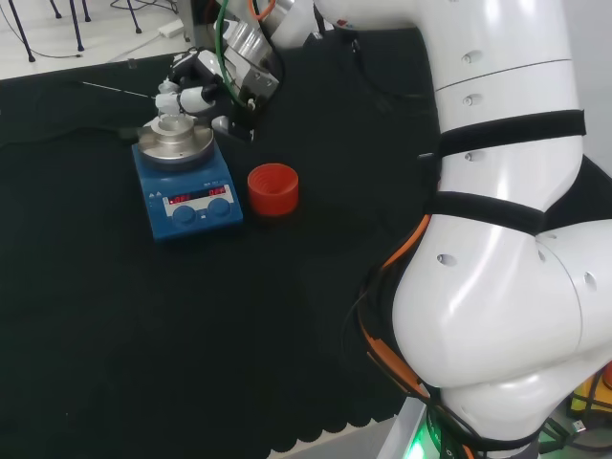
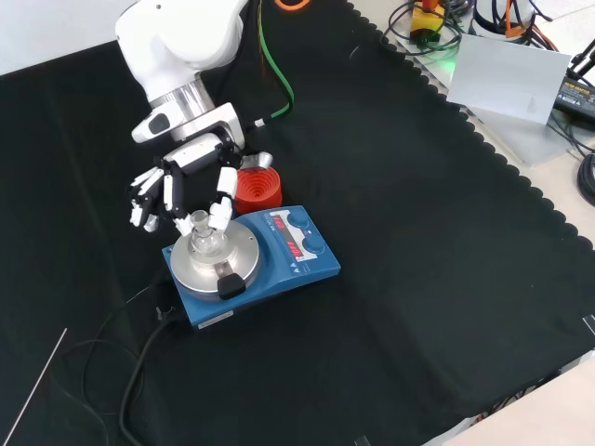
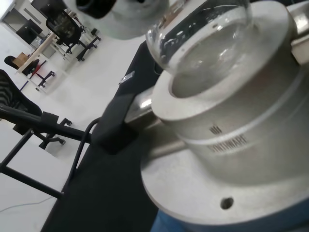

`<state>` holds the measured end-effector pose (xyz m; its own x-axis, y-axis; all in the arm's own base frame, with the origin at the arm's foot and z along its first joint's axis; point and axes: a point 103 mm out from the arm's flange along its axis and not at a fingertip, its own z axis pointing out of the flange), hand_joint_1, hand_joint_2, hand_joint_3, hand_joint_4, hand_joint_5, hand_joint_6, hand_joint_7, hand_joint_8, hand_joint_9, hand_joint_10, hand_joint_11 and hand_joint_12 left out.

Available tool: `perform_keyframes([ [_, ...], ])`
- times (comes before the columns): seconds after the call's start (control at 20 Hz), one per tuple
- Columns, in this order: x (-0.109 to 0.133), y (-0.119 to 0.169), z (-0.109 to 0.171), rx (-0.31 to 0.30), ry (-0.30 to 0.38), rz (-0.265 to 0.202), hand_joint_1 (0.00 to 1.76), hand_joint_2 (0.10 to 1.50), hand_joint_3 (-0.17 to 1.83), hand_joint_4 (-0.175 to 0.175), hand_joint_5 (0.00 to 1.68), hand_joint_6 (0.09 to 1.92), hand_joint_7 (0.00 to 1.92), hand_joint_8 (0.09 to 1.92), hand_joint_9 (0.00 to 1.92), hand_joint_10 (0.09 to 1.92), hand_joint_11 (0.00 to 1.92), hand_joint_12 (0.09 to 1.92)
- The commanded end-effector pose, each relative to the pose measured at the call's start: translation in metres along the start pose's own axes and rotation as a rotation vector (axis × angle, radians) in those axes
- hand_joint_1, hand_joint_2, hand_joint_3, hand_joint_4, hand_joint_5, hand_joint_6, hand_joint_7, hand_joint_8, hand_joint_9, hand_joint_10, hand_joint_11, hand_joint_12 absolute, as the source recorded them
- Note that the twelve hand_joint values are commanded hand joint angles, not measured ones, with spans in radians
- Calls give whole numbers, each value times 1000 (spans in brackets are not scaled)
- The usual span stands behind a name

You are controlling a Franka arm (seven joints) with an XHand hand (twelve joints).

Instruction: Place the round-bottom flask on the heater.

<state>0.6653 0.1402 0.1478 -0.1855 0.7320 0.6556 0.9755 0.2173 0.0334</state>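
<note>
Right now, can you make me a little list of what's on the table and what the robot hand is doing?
flask: clear round-bottom flask, its bulb in the bowl of the metal block
heater: blue heater with a silver block on top
robot hand: robot hand right above the heater, fingers curled around the flask's neck
red ring: red ribbed stand on the cloth beside the heater, with nothing on it
cloth: black cloth covering the bench
task so far: flask is on the heater, not let go yet
</note>
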Motion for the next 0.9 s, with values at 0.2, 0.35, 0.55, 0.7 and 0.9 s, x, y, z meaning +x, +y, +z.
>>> perform_keyframes([
  [0.2, -7, -3, 7, 16, -12, 16, 1084, 970, 100, 175, 1191, 672, 300, 528, 506, 565, 5, 1386],
  [0.35, -6, -3, 9, 21, -15, 14, 1084, 969, 102, 175, 1192, 672, 300, 528, 507, 564, 5, 1386],
  [0.55, -5, -3, 10, 25, -16, 14, 1084, 968, 104, 175, 1192, 672, 300, 528, 507, 564, 6, 1386],
  [0.7, -6, -4, 10, 30, -11, 19, 1084, 967, 106, 175, 1192, 671, 301, 528, 508, 564, 6, 1386],
  [0.9, -8, -6, 14, 43, 9, 14, 1083, 966, 113, 175, 1186, 682, 299, 527, 506, 563, 4, 1386],
])
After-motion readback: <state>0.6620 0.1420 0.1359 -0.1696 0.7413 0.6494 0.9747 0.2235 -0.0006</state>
